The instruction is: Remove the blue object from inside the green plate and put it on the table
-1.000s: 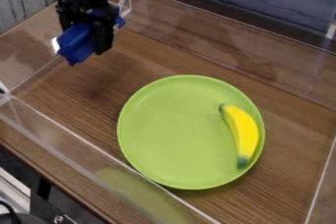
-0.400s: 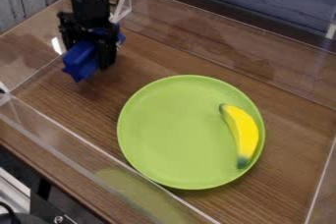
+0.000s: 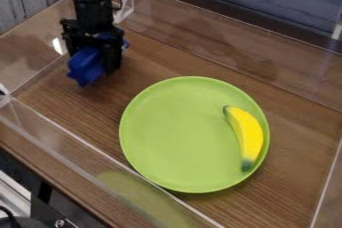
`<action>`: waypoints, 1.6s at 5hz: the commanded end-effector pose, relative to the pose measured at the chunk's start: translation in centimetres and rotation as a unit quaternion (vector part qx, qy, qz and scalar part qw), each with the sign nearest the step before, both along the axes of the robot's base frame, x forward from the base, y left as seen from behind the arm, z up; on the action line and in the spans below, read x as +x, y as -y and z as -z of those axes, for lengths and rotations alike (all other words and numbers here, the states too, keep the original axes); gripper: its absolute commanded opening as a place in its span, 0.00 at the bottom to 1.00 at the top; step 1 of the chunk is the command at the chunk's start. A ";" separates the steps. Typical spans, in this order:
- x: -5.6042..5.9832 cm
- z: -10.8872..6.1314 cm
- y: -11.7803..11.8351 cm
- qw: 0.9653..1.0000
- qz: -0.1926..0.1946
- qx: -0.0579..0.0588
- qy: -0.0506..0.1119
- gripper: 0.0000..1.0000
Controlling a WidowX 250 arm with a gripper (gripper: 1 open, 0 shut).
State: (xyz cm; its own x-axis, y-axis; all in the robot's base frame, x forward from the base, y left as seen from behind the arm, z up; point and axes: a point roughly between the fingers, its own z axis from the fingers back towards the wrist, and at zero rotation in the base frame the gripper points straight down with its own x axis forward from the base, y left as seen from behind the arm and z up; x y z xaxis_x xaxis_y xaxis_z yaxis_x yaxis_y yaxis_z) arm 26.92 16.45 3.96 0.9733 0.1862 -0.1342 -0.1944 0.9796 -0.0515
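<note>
The blue object (image 3: 86, 66) is a small deep-blue block at the far left, low over or resting on the table (image 3: 201, 47), well clear of the green plate (image 3: 187, 132). My gripper (image 3: 95, 54) stands straight above it, its black fingers (image 3: 115, 52) down around the block. Whether the fingers still press on the block is not visible from this angle. The lime-green plate lies at the centre right and holds only a yellow banana (image 3: 245, 137) near its right rim.
Clear acrylic walls (image 3: 80, 157) run around the dark wood-grain table on the near and far sides. The block sits a short way from the left wall. Bare tabletop lies between the block and the plate.
The gripper has come down and slightly right with the blue block, which now sits lower, at table level. The plate and banana have not moved.
</note>
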 end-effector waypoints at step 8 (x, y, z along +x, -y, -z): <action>-0.5 -3.9 0.0 0.979 -0.202 -0.012 0.014 0.00</action>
State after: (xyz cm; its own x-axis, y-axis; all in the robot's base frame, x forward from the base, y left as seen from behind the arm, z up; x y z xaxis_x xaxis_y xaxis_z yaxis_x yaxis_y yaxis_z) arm 25.89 16.23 5.69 0.8176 0.5456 -0.1837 -0.5661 0.8201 -0.0837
